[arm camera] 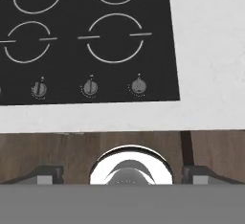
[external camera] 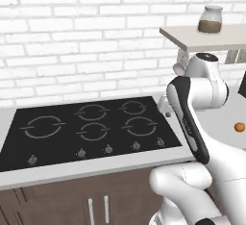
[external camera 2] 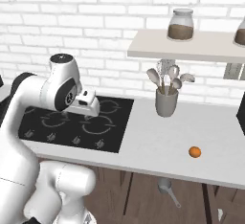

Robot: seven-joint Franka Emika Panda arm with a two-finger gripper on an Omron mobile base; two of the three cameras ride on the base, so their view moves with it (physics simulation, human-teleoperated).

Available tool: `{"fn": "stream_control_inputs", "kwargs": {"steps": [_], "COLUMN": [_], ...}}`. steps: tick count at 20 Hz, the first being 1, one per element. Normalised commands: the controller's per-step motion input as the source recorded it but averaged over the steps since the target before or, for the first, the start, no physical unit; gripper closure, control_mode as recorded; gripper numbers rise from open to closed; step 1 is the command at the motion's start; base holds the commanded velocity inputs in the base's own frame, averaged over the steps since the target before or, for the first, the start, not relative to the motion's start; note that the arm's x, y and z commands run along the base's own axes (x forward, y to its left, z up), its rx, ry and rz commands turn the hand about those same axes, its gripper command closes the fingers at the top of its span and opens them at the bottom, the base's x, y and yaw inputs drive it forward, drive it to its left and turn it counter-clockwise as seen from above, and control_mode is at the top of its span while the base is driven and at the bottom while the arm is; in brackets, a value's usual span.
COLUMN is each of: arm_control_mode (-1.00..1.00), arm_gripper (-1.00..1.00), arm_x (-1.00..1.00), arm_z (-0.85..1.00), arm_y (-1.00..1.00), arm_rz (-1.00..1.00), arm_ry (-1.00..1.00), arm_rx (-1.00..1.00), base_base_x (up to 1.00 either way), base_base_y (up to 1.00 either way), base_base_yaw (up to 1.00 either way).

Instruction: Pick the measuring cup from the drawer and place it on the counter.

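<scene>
**A:** ok so where's the cup (external camera 2: 164, 185)? From the right base view I see it below the counter (external camera 2: 158, 144) edge, down in the drawer (external camera 2: 143, 199), thin handle sticking out toward the lower right. Sits under the stretch of counter between the cooktop (external camera 2: 79, 122) and the orange ball (external camera 2: 194, 152).

**B:** yeah, the left base view doesn't give you that at all, the arm covers that side. You do get the full cooktop there, plus the cabinet doors (external camera: 96, 205) and a jar (external camera: 210, 19) on the shelf (external camera: 206, 39).

**A:** gripper?

**B:** hand view has the two fingertips (arm camera: 45, 175) far apart at the bottom, nothing between them, so it's spread wide. It's looking down at the cooktop knobs (arm camera: 89, 88), the counter edge and the brown wood below.

**A:** the right view also has the spoon holder (external camera 2: 166, 101) under the shelf, well apart from the cup. Gripper (external camera 2: 88, 104) hangs over the cooktop's near edge, nowhere near the cup.
</scene>
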Motion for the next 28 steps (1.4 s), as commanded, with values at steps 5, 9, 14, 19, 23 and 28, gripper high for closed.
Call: {"fn": "stream_control_inputs", "kwargs": {"steps": [5, 9, 14, 19, 23, 28], "arm_control_mode": [1.00, 1.00, 1.00, 1.00, 1.00, -1.00], "arm_gripper": [-1.00, -1.00, -1.00, -1.00, -1.00, -1.00], "arm_x": [-0.08, 0.00, 0.00, 0.00, 0.00, -0.04], "arm_z": [-0.10, 0.00, 0.00, 0.00, 0.00, -0.02], "arm_y": [0.00, 0.00, 0.00, 0.00, 0.00, -0.03], "arm_rz": [-0.02, 0.00, 0.00, 0.00, 0.00, -0.21], "arm_ry": [0.00, 0.00, 0.00, 0.00, 0.00, 0.00], "arm_rx": [0.00, 0.00, 0.00, 0.00, 0.00, 0.00], "base_base_x": [-0.34, -0.47, -0.26, 0.00, -0.06, -0.13], "base_base_y": [0.00, 0.00, 0.00, 0.00, 0.00, 0.01], "base_base_yaw": [-0.14, -0.28, -0.38, -0.46, -0.46, -0.17]}}
